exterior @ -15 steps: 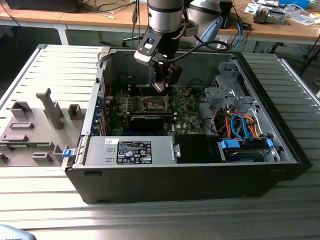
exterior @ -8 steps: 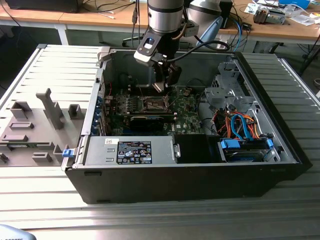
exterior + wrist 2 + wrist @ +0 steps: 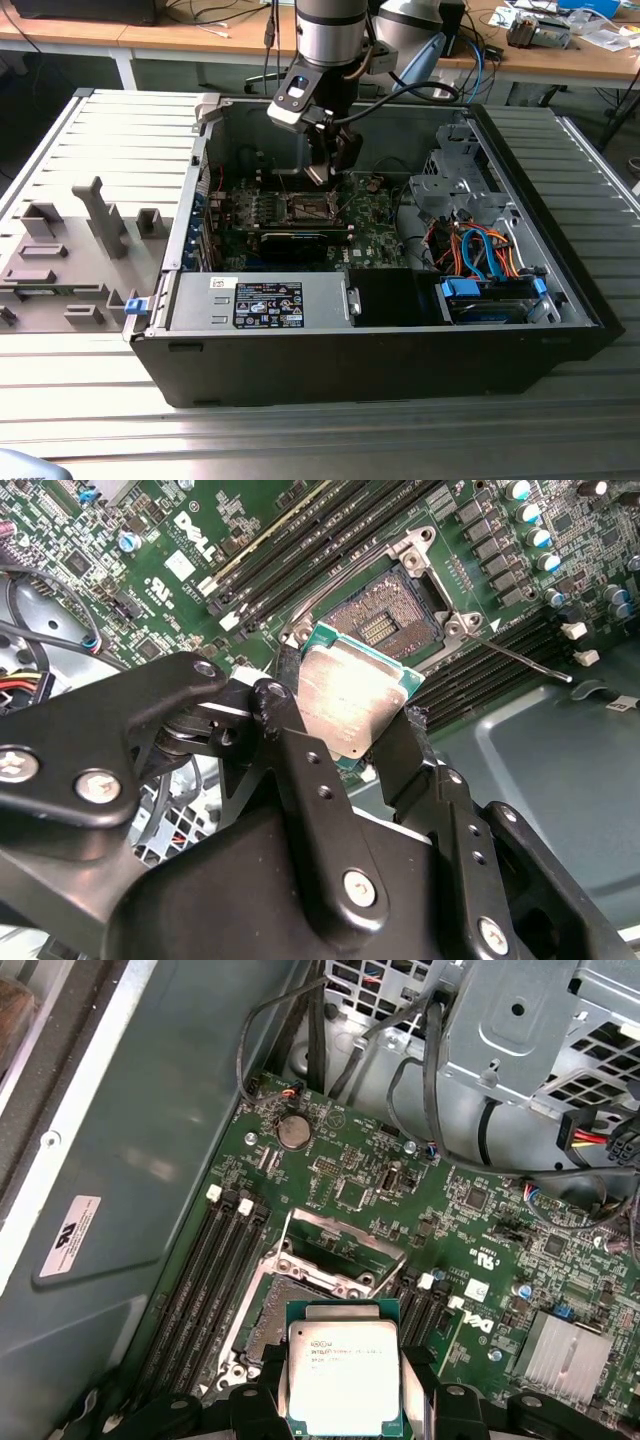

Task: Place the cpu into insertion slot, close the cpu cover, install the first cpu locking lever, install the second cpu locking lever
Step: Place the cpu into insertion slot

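The cpu (image 3: 350, 700) is a flat square chip with a silver top and a green edge. My gripper (image 3: 350, 735) is shut on it, one black finger (image 3: 290, 725) on each side. In the first wrist view the cpu (image 3: 343, 1375) hangs just above and slightly off the insertion slot (image 3: 275, 1310), whose dark contact field is uncovered. The cpu cover (image 3: 345, 1232) stands raised at the slot's far edge. A thin metal locking lever (image 3: 530, 660) sticks out beside the slot (image 3: 385, 625). In the exterior view my gripper (image 3: 322, 170) hovers over the slot (image 3: 305, 207) inside the open computer case.
Black memory slots (image 3: 215, 1270) flank the socket. A grey drive cage (image 3: 520, 1020) with black cable bundles (image 3: 430, 1110) rises close by. The case wall (image 3: 150, 1160) runs along the other side. A power supply (image 3: 260, 300) and blue and orange cables (image 3: 480, 250) lie toward the case's near side in the exterior view.
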`<state>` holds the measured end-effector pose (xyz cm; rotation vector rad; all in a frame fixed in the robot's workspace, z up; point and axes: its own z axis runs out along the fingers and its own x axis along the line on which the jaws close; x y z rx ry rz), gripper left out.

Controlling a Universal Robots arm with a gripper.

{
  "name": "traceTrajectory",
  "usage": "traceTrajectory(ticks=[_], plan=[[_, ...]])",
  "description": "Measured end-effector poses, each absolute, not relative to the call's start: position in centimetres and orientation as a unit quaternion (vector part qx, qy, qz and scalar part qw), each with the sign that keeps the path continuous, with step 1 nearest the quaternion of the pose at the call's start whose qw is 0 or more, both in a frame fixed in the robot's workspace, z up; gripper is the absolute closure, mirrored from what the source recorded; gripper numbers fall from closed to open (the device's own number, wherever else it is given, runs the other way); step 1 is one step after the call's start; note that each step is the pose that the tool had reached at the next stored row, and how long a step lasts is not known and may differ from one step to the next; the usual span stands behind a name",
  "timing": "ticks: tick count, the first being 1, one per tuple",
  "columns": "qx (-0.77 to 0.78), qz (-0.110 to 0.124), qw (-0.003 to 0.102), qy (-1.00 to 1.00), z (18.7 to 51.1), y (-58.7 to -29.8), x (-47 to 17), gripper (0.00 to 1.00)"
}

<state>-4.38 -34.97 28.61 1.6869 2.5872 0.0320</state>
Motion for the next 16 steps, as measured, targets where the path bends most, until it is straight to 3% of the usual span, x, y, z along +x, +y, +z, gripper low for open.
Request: traceTrajectory(ticks=[16], plan=[[0.553, 0.007, 0.028, 0.832, 28.52, -34.97, -4.38, 0.46]])
